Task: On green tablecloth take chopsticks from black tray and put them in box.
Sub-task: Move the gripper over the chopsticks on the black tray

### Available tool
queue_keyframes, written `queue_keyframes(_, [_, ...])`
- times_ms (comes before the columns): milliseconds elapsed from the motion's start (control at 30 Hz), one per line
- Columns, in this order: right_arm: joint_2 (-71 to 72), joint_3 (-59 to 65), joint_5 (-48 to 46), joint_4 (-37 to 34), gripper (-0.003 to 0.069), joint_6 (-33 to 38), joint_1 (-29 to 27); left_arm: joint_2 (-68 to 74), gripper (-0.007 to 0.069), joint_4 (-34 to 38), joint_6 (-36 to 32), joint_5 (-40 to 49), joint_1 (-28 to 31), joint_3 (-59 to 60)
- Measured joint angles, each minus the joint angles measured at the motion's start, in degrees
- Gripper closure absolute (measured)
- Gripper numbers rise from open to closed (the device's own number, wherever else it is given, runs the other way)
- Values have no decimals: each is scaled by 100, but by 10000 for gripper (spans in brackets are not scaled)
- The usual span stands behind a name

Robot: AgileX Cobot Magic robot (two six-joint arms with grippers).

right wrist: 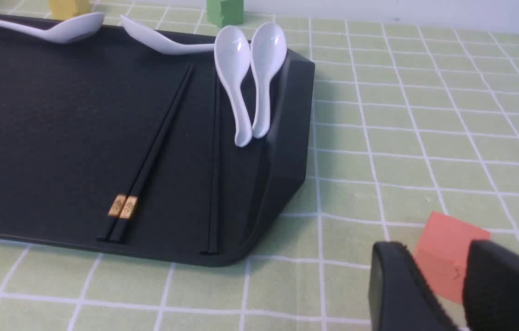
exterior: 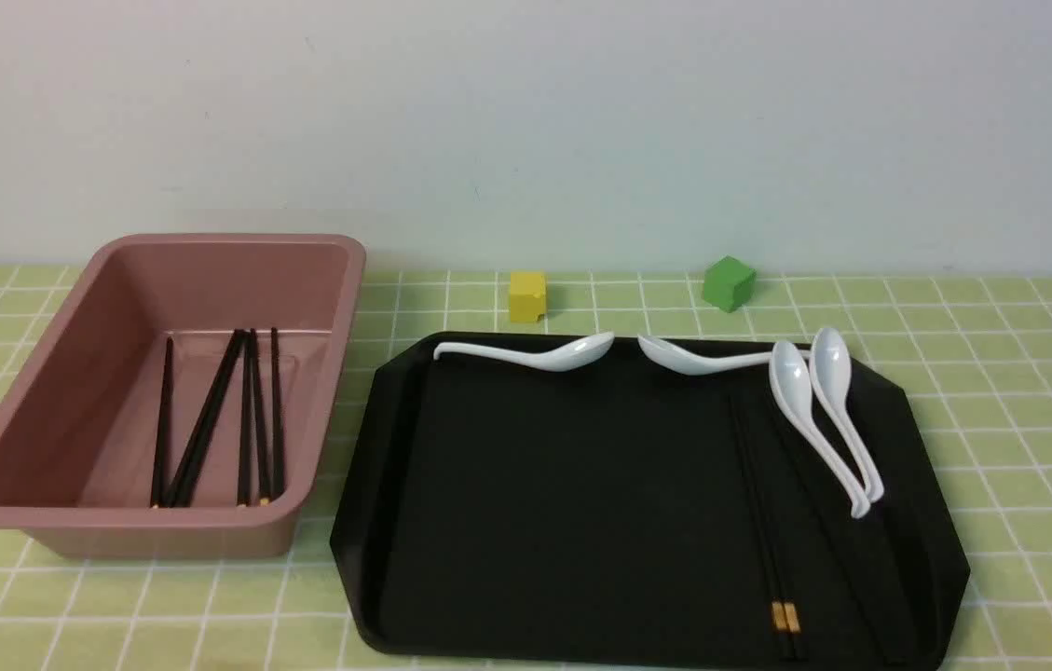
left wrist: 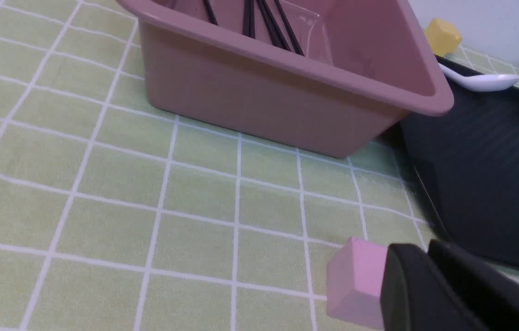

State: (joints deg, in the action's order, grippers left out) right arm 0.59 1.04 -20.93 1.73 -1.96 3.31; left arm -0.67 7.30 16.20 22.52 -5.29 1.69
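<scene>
Three long, thin black chopsticks (exterior: 786, 617) with gold bands are lying in the big, flat, shiny black plastic tray (exterior: 535, 522), at the lower right of the front picture. Two are touching side by side. The third chopstick (right wrist: 213, 161) is lying just beside them, nearer the tray's right rim.

A bunch more chopsticks (exterior: 246, 419) are already lying in the deep dusty-pink plastic box (exterior: 209, 289), at the left of the frame, just beside the tray. So I think the job is more than half done, with three sticks left to move.

Four white china soup spoons (exterior: 788, 373) are resting along the tray's far and right rim. Tray and box are sitting on the light green tablecloth with white squares (exterior: 1001, 391) covering the bench. A small yellow cube (exterior: 526, 296) and a small green cube (exterior: 729, 283) are sitting at the upper middle.

The left fingers (left wrist: 406, 285) are pressed together, holding nothing, near a small pink cube (left wrist: 356, 276) and the box. The right fingers (right wrist: 392, 285) are spread apart, pinching nothing, near a small orange-red cube (right wrist: 447, 239) beside the tray's corner.
</scene>
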Motion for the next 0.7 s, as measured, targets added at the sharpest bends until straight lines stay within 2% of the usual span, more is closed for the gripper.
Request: queue_keyframes(700, [0, 0, 0, 0, 419, 13, 0, 0, 546, 0, 0, 0, 0, 0])
